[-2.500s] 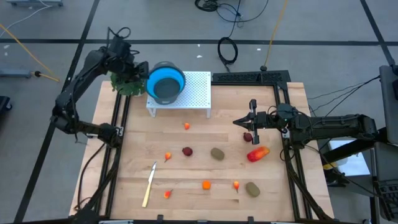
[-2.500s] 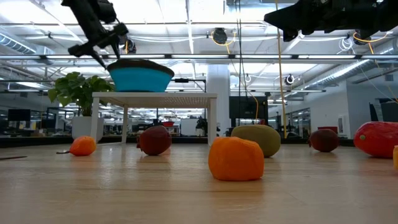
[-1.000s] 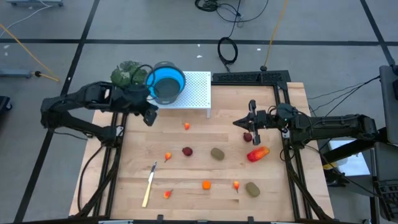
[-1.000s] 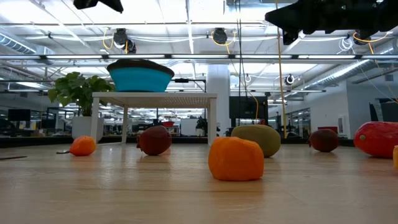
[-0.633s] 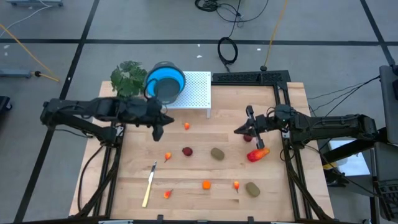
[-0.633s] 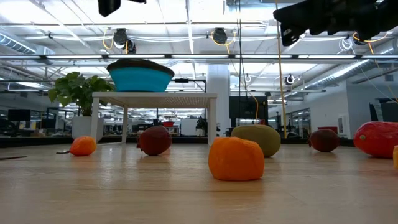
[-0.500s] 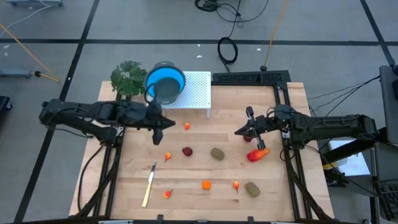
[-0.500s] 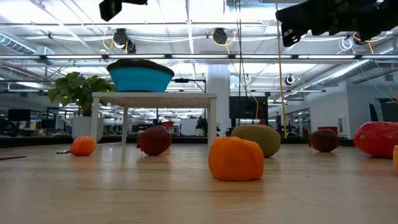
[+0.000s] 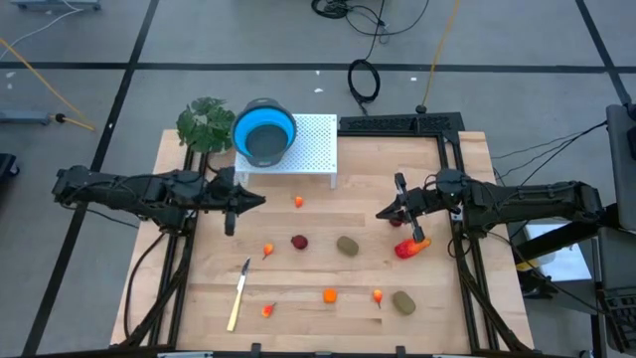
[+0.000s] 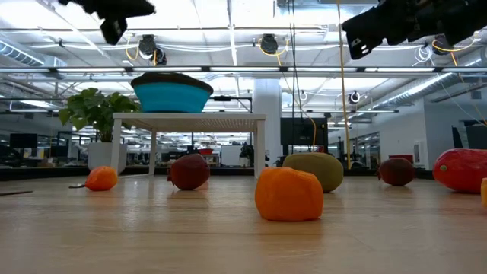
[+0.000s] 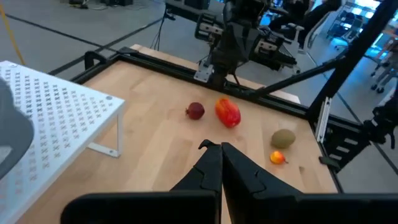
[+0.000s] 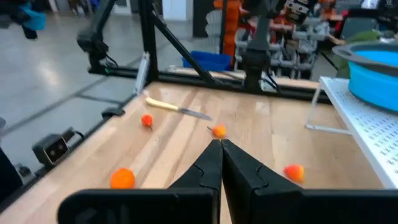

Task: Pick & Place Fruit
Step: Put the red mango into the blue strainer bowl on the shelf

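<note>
the worktop (image 9: pixel 318 288) is pale wooden planks inside a black metal frame, standing on a grey floor with cables; the low view looks past it into a wide office hall with ceiling lights. at the back stands a white perforated stand (image 9: pixel 303 149) carrying a blue bowl (image 9: pixel 264 130), with a green plant (image 9: pixel 204 123) beside it.

the left gripper (image 9: pixel 237 204) hangs above the worktop's left side, its fingers pressed together in its wrist view, holding nothing. the closest fruit to it are a tiny orange piece (image 9: pixel 298 201) off toward the right arm and another orange piece (image 9: pixel 268 250) nearer the front edge, with a dark red ball (image 9: pixel 299 242) and an olive oval (image 9: pixel 347 245) beyond. a pale-handled knife (image 9: pixel 238 292) lies well toward the front.

the right gripper (image 9: pixel 401 204) hovers at the right side, fingers closed and empty. a second dark red ball (image 9: pixel 397 220) seems to lie just under it, partly hidden, and the larger red-orange piece (image 9: pixel 410 246) lies just in front. three more orange bits (image 9: pixel 329 295) and another olive oval (image 9: pixel 403 301) sit along the front.
</note>
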Robot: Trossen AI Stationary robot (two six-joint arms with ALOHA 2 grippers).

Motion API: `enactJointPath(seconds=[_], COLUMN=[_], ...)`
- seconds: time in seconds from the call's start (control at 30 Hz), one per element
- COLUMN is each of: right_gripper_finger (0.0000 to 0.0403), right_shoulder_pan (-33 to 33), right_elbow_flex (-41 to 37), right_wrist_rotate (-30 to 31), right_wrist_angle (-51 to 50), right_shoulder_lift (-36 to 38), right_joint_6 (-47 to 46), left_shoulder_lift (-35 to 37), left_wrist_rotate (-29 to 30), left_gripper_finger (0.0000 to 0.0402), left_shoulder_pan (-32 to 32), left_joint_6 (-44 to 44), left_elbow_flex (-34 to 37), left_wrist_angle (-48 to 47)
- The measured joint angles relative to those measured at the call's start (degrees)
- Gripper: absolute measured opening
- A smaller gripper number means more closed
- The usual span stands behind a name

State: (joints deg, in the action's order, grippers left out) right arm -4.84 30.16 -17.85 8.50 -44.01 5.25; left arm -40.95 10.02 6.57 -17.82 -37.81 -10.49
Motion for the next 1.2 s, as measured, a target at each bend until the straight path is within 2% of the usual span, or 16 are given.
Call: enactJointPath(seconds=[0.1, 0.27, 0.43, 0.57, 0.93, 1.2], right_gripper_finger=[0.0000, 0.0000, 0.0000, 0.0000, 0.0000, 0.0000], right_shoulder_pan=[1.32, 3.33, 6.21, 8.34, 15.26, 20.24], right_elbow_flex=[2.64, 7.58, 12.44, 17.06, 33.60, 37.61], right_wrist_rotate=[3.09, 3.39, 7.47, 7.57, 7.56, 7.37], right_wrist_angle=[-6.15, -15.20, -24.87, -34.59, -67.74, -78.46], right_shoulder_lift=[-0.07, -0.63, -1.86, -4.06, -19.72, -27.71], right_joint_6=[0.20, -0.01, -0.09, -0.08, 0.76, 3.89], left_shoulder_lift=[3.17, 8.31, 13.86, 18.06, 24.89, 26.91], left_wrist_rotate=[-1.20, -1.47, -1.47, -1.49, -1.46, -1.19], left_gripper_finger=[0.0002, 0.0001, 0.0006, 0.0002, 0.0003, 0.0002], left_shoulder_pan=[0.00, 0.04, 0.02, 0.02, 0.00, 0.00], left_joint_6=[2.05, 4.99, 5.72, 5.70, 5.26, 5.22], left_elbow_flex=[2.38, 6.06, 9.33, 11.89, 17.00, 18.56], left_wrist_angle=[1.19, 0.73, 0.88, 0.85, 0.86, -0.43])
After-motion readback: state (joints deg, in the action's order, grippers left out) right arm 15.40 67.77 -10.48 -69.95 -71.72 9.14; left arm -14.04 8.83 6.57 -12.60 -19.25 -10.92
